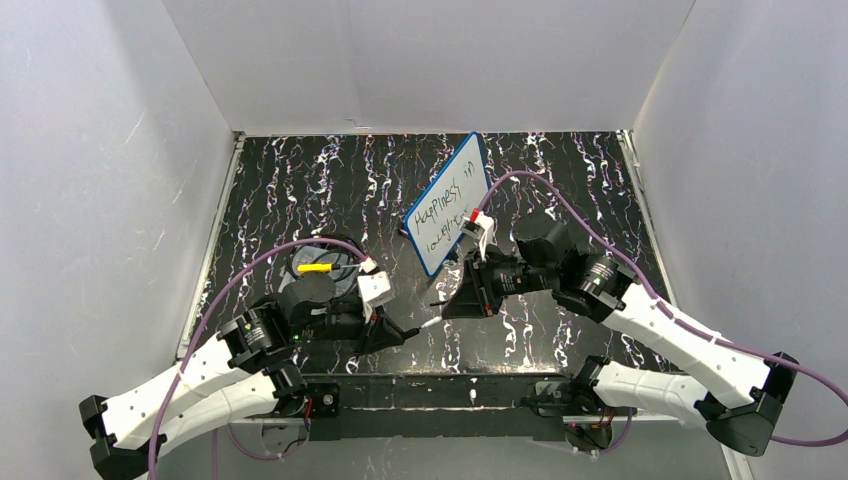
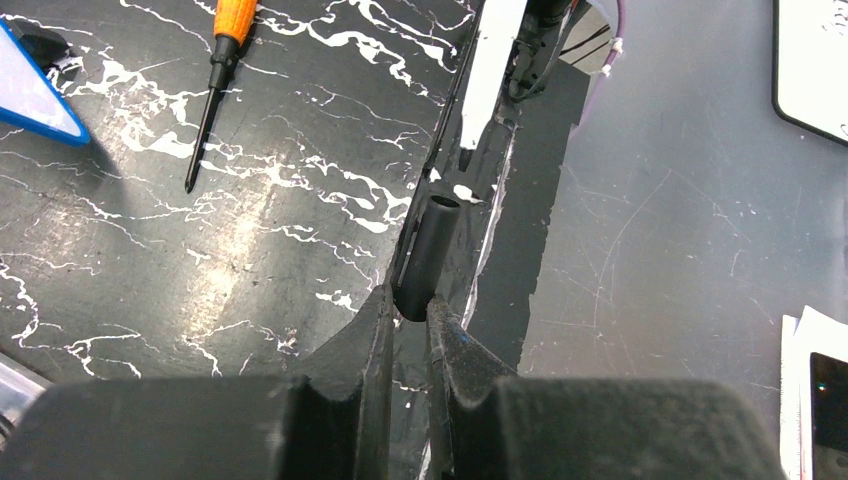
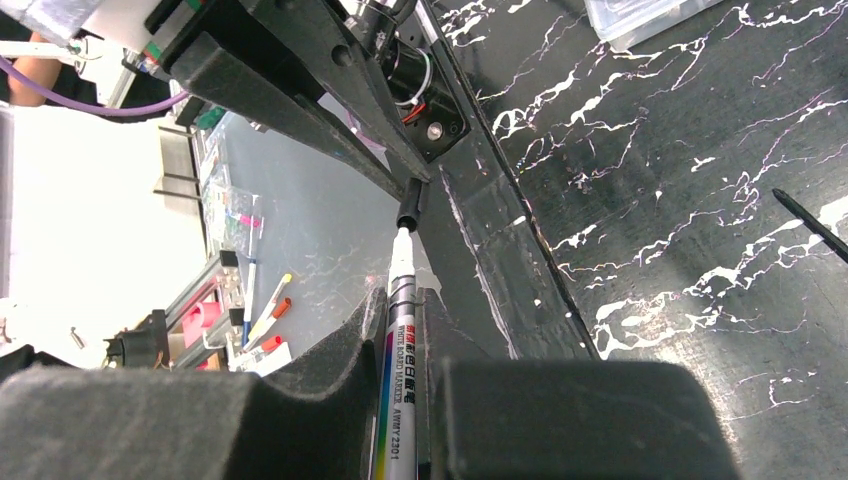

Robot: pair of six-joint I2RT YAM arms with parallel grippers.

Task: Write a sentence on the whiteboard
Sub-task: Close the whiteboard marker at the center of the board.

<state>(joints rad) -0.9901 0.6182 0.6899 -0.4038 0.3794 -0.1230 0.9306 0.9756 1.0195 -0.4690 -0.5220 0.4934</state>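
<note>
The whiteboard [image 1: 447, 203] lies on the black marbled tabletop [image 1: 300, 190], turned at an angle, its blue-rimmed near corner showing at the upper left of the left wrist view [image 2: 35, 95]. The sentence [image 1: 445, 208] runs across it in two lines of black handwriting and reads roughly "Happiness in laughter", though the second line is too small to read with certainty.

Just near of the whiteboard's lower corner, the two pincers face each other a little apart. The right gripper [image 3: 400, 300] is clamped narrow around the barrel of a whiteboard marker [image 3: 398, 400], whose white nib end points away from the fingers. The left gripper [image 2: 412, 310] is pinched closed on a black cap [image 2: 430, 245], which stands out from between its fingers. In the right wrist view the cap [image 3: 410, 203] sits right at the marker's nib, in line with it; whether the two touch cannot be told.

An orange-handled screwdriver [image 2: 213, 85] lies on the tabletop near that same corner of the whiteboard, its black shaft pointing away from the board.

Well to the left of the whiteboard, beside the left arm, sits a clear plastic container [image 1: 318, 272]. A yellow item [image 1: 316, 268] lies in it; the rest of its contents are dark and partly hidden by the arm.
</note>
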